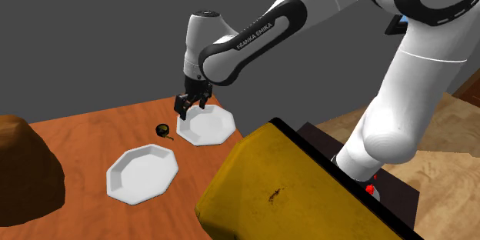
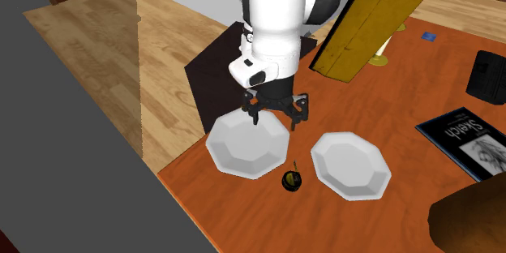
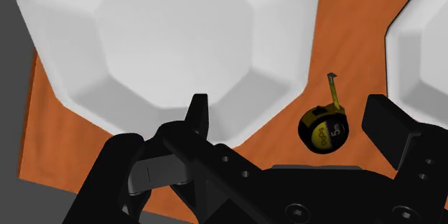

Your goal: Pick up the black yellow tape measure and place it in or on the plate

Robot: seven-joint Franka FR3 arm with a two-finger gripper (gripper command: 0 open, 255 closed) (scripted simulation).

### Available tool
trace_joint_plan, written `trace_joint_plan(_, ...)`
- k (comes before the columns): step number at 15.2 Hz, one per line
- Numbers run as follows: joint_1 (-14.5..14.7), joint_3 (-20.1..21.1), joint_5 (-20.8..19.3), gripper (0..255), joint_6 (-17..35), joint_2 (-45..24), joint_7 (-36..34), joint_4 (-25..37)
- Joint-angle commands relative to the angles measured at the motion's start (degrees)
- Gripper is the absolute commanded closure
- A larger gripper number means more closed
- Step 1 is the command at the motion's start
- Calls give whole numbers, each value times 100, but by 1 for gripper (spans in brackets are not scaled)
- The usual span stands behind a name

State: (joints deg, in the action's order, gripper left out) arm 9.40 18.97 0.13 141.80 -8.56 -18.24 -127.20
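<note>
The black and yellow tape measure [image 1: 162, 130] [image 2: 291, 180] [image 3: 324, 127] lies on the orange-brown table [image 1: 92, 135] in the gap between two white octagonal plates. One plate [image 1: 205, 127] [image 2: 247, 144] [image 3: 172, 36] is nearer the stand, the other [image 1: 142, 173] [image 2: 351, 165] [image 3: 423, 64] farther out. My black gripper [image 1: 192, 106] [image 2: 276, 118] [image 3: 293, 126] hovers open above the near plate's edge, holding nothing. Seen from the wrist, the tape measure sits below and between the fingers, closer to one fingertip [image 3: 388, 129], untouched.
A large yellow slab [image 1: 292, 192] [image 2: 381, 16] leans by the stand. A brown lump [image 1: 23, 169] [image 2: 470, 215], a sketch book [image 2: 470, 142] and a black box [image 2: 489, 75] sit farther out on the table. The table edge runs close beside the near plate.
</note>
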Motion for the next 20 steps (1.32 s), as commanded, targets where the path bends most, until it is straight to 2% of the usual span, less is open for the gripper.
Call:
trace_joint_plan(1, 117, -9, -236, 0, 172, -454, -238, 342)
trace_joint_plan(7, 594, -176, -778, 0, 420, -1642, -777, 1453)
trace_joint_plan(15, 740, -325, -963, 0, 780, -2150, -901, 1594)
trace_joint_plan(20, 740, -325, -963, 0, 780, -2150, -901, 1594)
